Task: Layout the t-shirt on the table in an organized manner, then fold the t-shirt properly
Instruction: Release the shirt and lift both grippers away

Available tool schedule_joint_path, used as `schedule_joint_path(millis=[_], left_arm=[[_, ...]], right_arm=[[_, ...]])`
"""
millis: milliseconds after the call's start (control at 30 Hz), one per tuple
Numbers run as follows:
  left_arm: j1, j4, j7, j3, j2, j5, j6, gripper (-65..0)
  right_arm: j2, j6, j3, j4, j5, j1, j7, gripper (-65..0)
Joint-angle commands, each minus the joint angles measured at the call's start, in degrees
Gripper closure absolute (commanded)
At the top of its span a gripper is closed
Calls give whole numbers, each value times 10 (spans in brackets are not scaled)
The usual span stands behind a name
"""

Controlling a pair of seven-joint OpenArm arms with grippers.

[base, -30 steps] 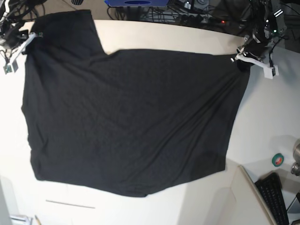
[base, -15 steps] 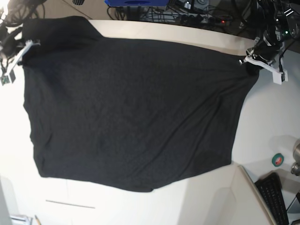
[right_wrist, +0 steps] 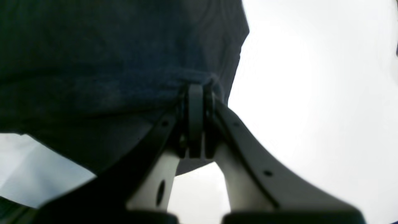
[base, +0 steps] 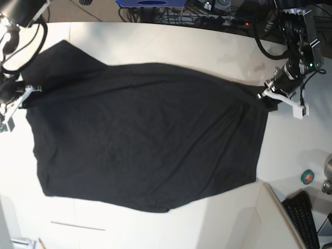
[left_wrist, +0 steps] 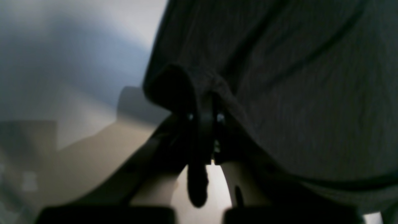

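Note:
The black t-shirt (base: 145, 140) lies spread wide over the off-white table (base: 181, 44), its plain side up with shallow wrinkles. At the right of the base view my left gripper (base: 264, 95) is shut on the shirt's right corner; its wrist view shows a bunched fold of the t-shirt (left_wrist: 279, 93) pinched in the left gripper (left_wrist: 203, 105). On the left, my right gripper (base: 26, 93) is shut on the opposite corner, and its wrist view has the right gripper (right_wrist: 196, 91) clamped on the hem of the t-shirt (right_wrist: 108, 62). The fabric between them is slack.
A green tape roll (base: 307, 177) and a metal object (base: 328, 179) sit at the right edge, with a black keyboard (base: 303, 218) below them. Cables and a blue item (base: 150, 3) line the far side. A thin seam line (base: 78, 225) marks the near table.
Both grippers have come toward the near side with the shirt's corners. The far edge now lies lower on the table, and the shirt looks slacker and less stretched.

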Motion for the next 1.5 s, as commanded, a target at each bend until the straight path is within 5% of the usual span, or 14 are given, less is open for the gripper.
schedule_joint_path(millis=[0,367,667,1000,1433,1467], left_arm=[[-16,1,-9,-2,-8,-8,-1,0],[-115,-97,-9,-3,-6,-8,36,0],[-154,-137,-9,-4,-5,-12,37,0],[-178,-184,-14,-4,-4,-10,37,0],[-176,-184,-14,-5,-7,-10,37,0],[-174,-182,-14,-5,-7,-11,37,-8]], right_arm=[[11,1,2,0,-19,23,13,0],[15,1,2,-136,-119,130,69,0],[26,1,4,-223,-119,188,97,0],[31,1,5,-299,-118,205,191,0],[31,1,10,-268,-116,180,191,0],[31,1,11,-243,-116,166,191,-84]])
